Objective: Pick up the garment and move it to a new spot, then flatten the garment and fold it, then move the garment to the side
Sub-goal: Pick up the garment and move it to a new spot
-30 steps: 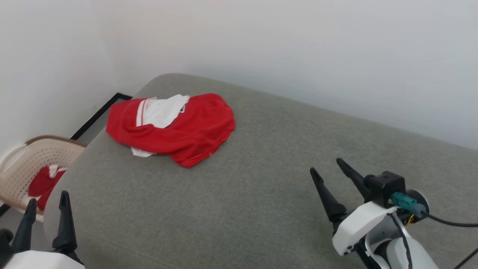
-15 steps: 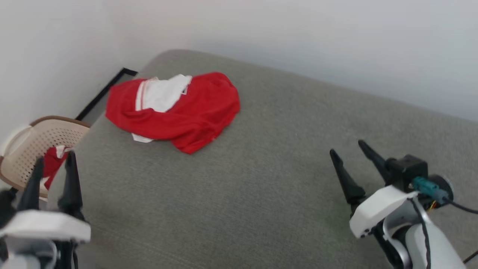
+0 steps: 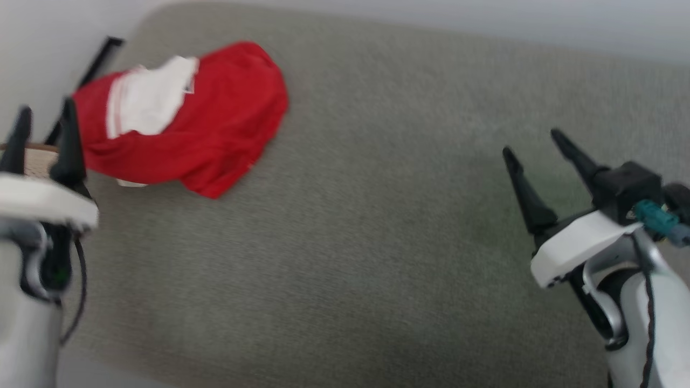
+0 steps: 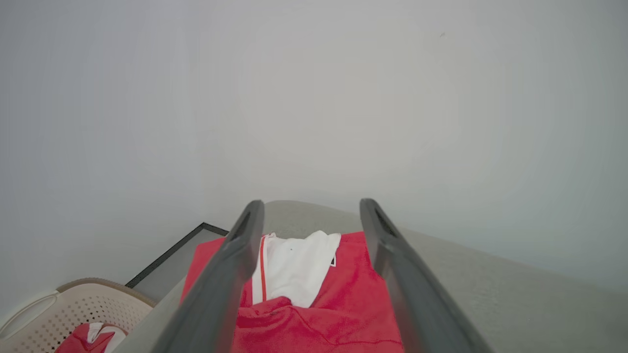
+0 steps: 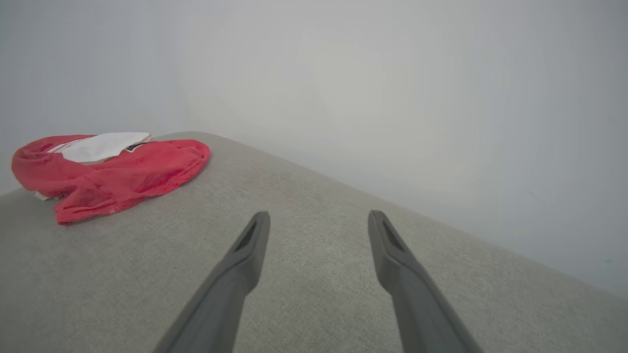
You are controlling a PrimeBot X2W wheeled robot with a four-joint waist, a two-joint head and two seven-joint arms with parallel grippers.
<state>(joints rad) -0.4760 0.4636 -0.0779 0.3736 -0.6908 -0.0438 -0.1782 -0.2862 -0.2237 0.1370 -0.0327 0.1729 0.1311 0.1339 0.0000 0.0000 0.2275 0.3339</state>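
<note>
A: Where's the garment (image 3: 215, 124) located?

B: It's seen crumpled in a heap on the grey cushion (image 3: 350, 242), near the far-left corner in the head view. Mostly red fabric is shown, w/ a white panel folded on top and a red-white stripe along that panel's left edge. A small black mark is visible at the panel's right edge in the left wrist view.

A: Left gripper?

B: The left gripper (image 4: 311, 203) is held spread wide, w/ nothing gripped. In its wrist view the fingers are aimed at the garment, and the white panel is framed between them. In the head view it's raised just left of the heap. Contact w/ the fabric can't be confirmed, as that view is blurred.

A: And the right gripper?

B: The right gripper (image 3: 531, 141) is also spread wide and nothing is held. It's positioned over bare cushion on the right side, well apart from the garment. Its fingers are angled up and slightly left in the head view. In its wrist view the heap is seen far off at upper left.

A: Anything else nearby?

B: A beige perforated basket (image 4: 83, 309) is seen beside the cushion's left edge, lower than it, w/ a small red-and-white cloth (image 4: 81, 338) inside. A black strip (image 4: 171, 252) is laid along the floor between basket and corner. A pale wall (image 5: 392, 98) is seen behind the cushion.
</note>
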